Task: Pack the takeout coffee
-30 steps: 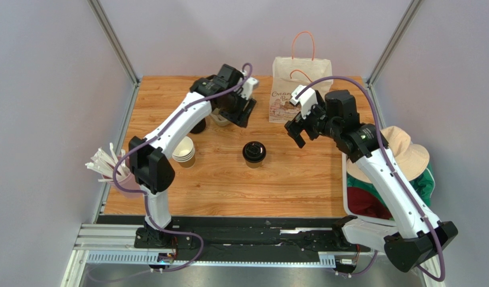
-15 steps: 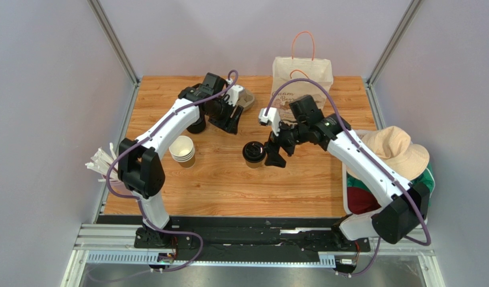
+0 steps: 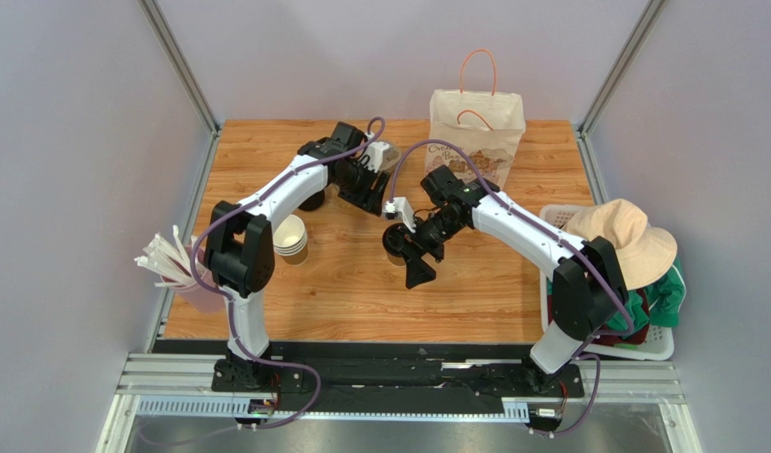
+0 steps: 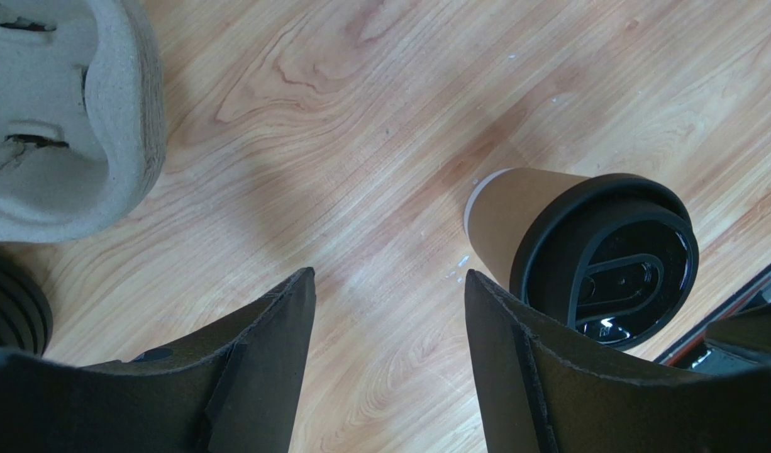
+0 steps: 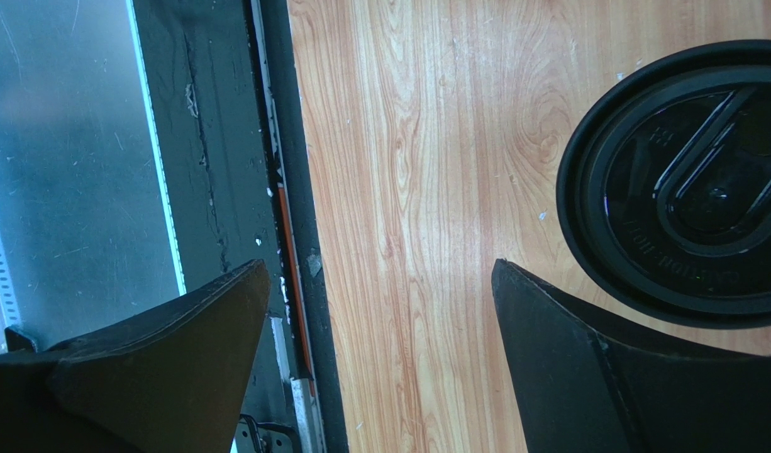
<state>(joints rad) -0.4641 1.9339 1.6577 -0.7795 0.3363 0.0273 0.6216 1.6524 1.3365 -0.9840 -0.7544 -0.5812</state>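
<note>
The takeout coffee (image 3: 392, 239) is a brown paper cup with a black sip lid, standing mid-table. My right gripper (image 3: 410, 255) hangs just over its near side and partly covers it. In the right wrist view the lid (image 5: 687, 179) lies outside the right finger, and the gripper (image 5: 380, 269) is open over bare wood. My left gripper (image 3: 366, 187) is farther back, open. Its wrist view shows the gripper (image 4: 389, 276) over bare table, with the coffee (image 4: 512, 222) beyond its right fingertip.
A paper bag (image 3: 476, 127) with orange handles stands at the back. A pulp cup carrier (image 3: 387, 155) lies by the left gripper. Lidless cups (image 3: 289, 236) and black lids (image 3: 312, 200) sit left. A pink cup of stirrers (image 3: 167, 260) is far left, a hat-covered basket (image 3: 625, 241) right.
My right arm has swung left and toward the near edge, from beside the paper bag down to the coffee. The left gripper has shifted slightly near the cup carrier.
</note>
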